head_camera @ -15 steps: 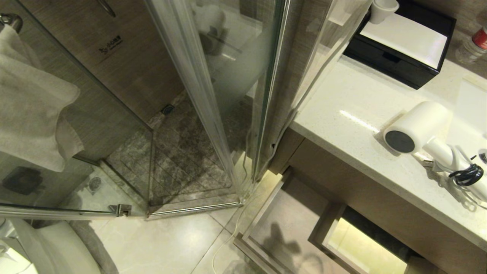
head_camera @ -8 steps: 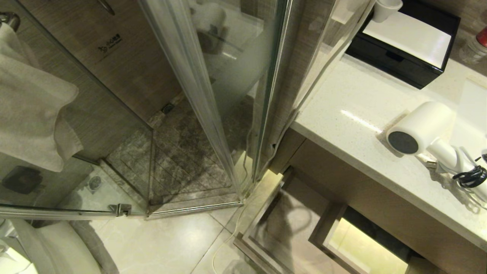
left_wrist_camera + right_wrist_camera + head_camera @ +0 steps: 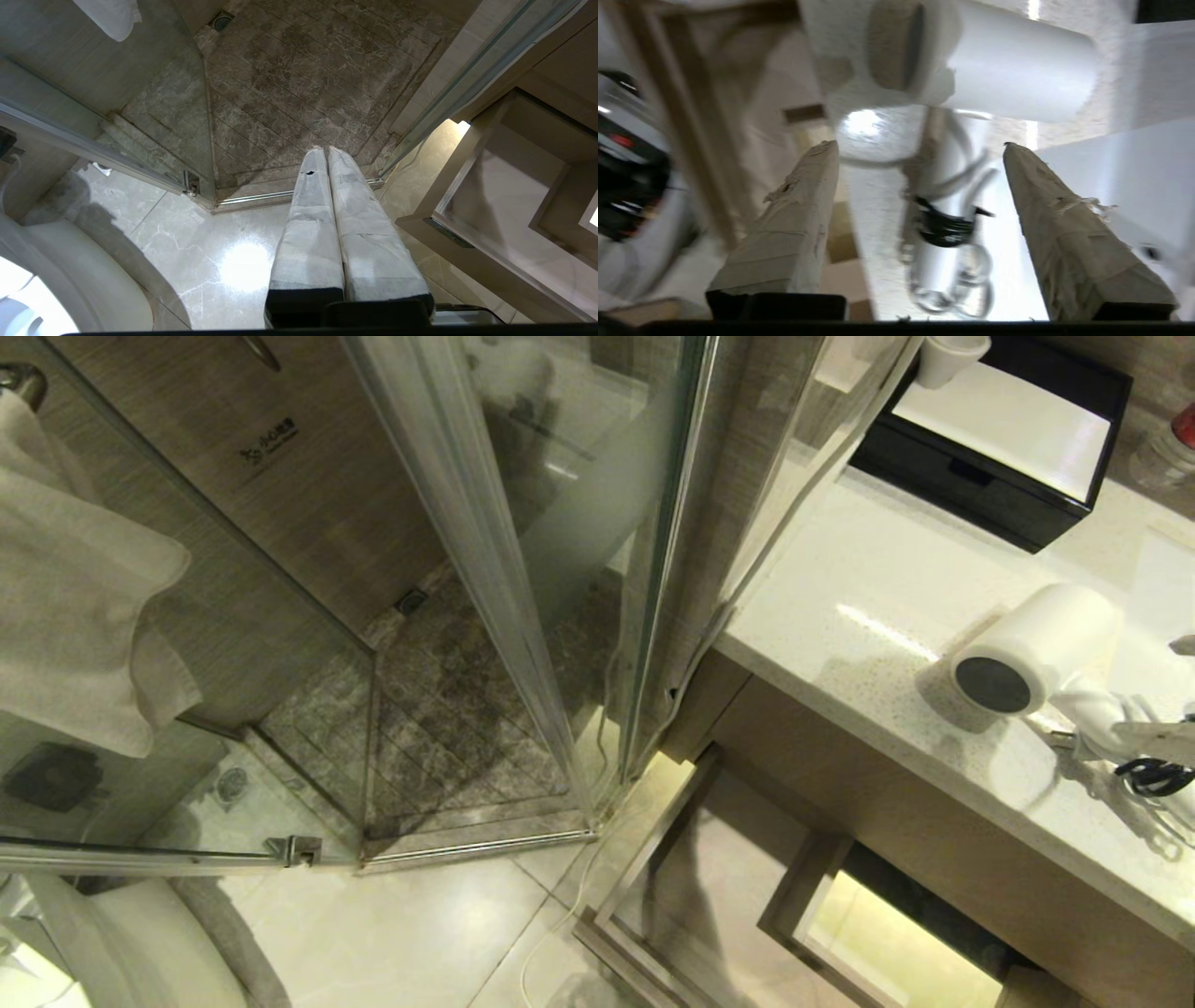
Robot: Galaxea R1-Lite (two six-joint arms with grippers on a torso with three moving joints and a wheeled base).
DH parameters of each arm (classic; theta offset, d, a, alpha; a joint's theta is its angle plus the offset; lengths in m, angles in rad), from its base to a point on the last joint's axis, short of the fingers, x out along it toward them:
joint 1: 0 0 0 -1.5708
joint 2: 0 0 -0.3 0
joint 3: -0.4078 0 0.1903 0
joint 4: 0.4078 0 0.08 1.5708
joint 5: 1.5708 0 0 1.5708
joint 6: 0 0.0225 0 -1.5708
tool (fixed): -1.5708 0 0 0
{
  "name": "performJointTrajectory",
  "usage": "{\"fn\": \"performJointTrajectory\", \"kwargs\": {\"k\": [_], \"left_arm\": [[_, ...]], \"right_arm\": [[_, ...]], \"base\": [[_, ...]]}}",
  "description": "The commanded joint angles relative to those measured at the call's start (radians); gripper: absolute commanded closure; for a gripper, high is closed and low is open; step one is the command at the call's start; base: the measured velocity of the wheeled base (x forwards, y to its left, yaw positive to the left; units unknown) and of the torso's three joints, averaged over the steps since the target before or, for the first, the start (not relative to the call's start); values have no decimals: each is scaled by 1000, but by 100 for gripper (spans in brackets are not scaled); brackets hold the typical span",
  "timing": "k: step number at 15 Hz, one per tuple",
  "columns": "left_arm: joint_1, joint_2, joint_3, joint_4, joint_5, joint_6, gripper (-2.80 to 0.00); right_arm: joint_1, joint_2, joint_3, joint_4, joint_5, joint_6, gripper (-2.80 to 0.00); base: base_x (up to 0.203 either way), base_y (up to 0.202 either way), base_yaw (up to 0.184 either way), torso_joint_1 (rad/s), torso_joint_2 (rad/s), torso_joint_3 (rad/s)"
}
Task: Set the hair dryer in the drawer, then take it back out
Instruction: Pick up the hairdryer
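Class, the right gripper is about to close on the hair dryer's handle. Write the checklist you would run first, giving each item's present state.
1. Hair dryer lying on the countertop, not in the drawer: ok.
2. Right gripper fingers spread apart: ok.
3. Handle and bundled cord lie between the right gripper's fingers: ok in the right wrist view.
4. Fingers low enough to clamp the handle: cannot tell.
5. Drawer pulled open below the countertop, ready to receive: ok.
6. Left gripper shut, hanging over the floor clear of the work: ok.
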Motion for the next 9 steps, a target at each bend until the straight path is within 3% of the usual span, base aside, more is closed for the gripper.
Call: {"fn": "performJointTrajectory", "kwargs": {"k": [1, 4, 8, 9], "left_arm": [[0, 0, 2, 0, 0, 0, 0], [0, 0, 2, 0, 0, 0, 0], [0, 0, 0, 0, 0, 0, 0], [0, 0, 1, 0, 0, 0, 0]], "right_arm": [[-90, 39, -12, -20, -1, -142, -280], [-169, 97, -101, -37, -19, -249, -280], [-173, 124, -91, -37, -233, -268, -280], [-173, 127, -78, -30, -254, -265, -280]], "base": [[0, 0, 0, -25, 35, 23], [0, 0, 0, 0, 0, 0], [0, 0, 0, 0, 0, 0], [0, 0, 0, 0, 0, 0]]}}
